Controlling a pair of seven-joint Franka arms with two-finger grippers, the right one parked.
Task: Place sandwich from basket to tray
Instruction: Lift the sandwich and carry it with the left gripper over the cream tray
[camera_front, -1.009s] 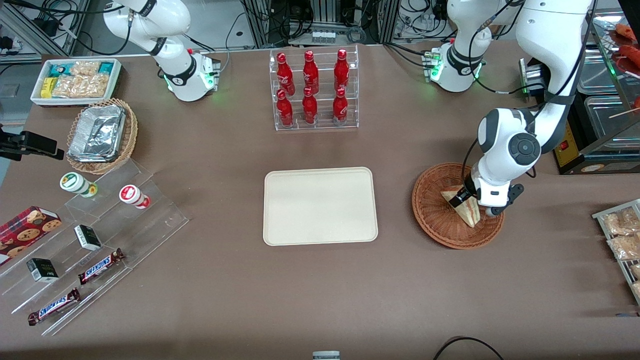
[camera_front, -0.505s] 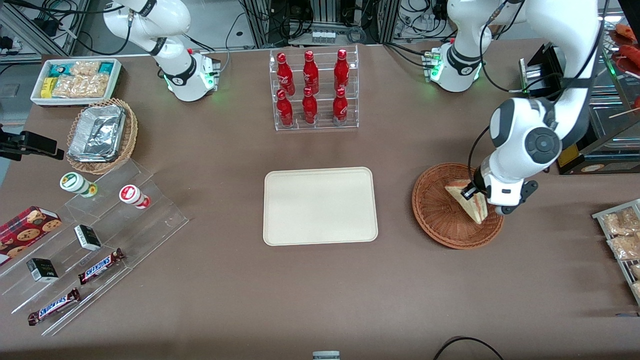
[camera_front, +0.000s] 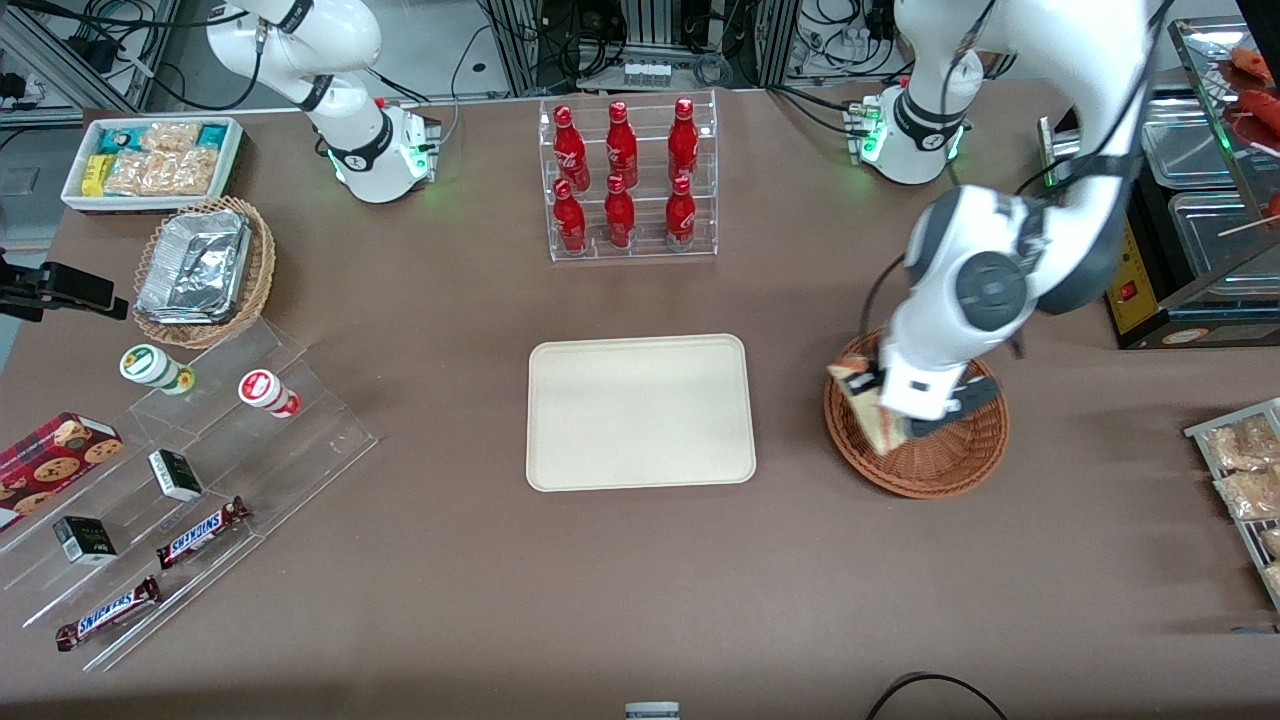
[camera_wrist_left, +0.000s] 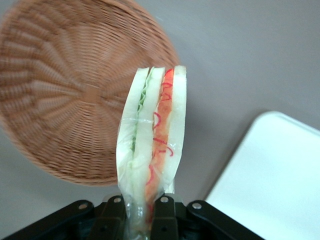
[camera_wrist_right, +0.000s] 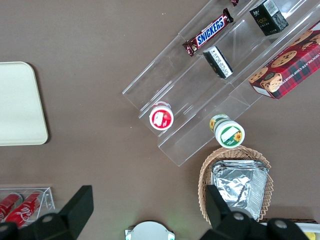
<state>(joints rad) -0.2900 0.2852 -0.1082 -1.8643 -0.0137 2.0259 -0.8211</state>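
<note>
**Ana:** Sandwich (camera_wrist_left: 152, 145) first: where is it right now?

**Ben:** Off the basket (camera_front: 935, 465) floor and hanging in the air. The wrist view shows the gripper (camera_wrist_left: 142, 210) with its two fingers clamped on the wrapped wedge at one end, the bread slices and red and green filling standing up out of them. The basket under it looks bare, just wicker.

**Ana:** And from the front?

**Ben:** The gripper (camera_front: 885, 400) holds the sandwich (camera_front: 868, 400) above the basket's rim, on the side nearest the tray (camera_front: 640, 412). It has not crossed the strip of table between the two.

**Ana:** So the pick-up is done?

**Ben:** I'd judge so: grasp made, wedge lifted clear. What's left is the carry across to the tray, lowering it, and letting go.

**Ana:** Anything on the tray in the way?

**Ben:** Nothing on it in any view, so any spot should do.

**Ana:** Roughly how far along, then?

**Ben:** About halfway, by my reckoning. The harder part, getting hold of a soft wrapped wedge, appears settled.
</note>
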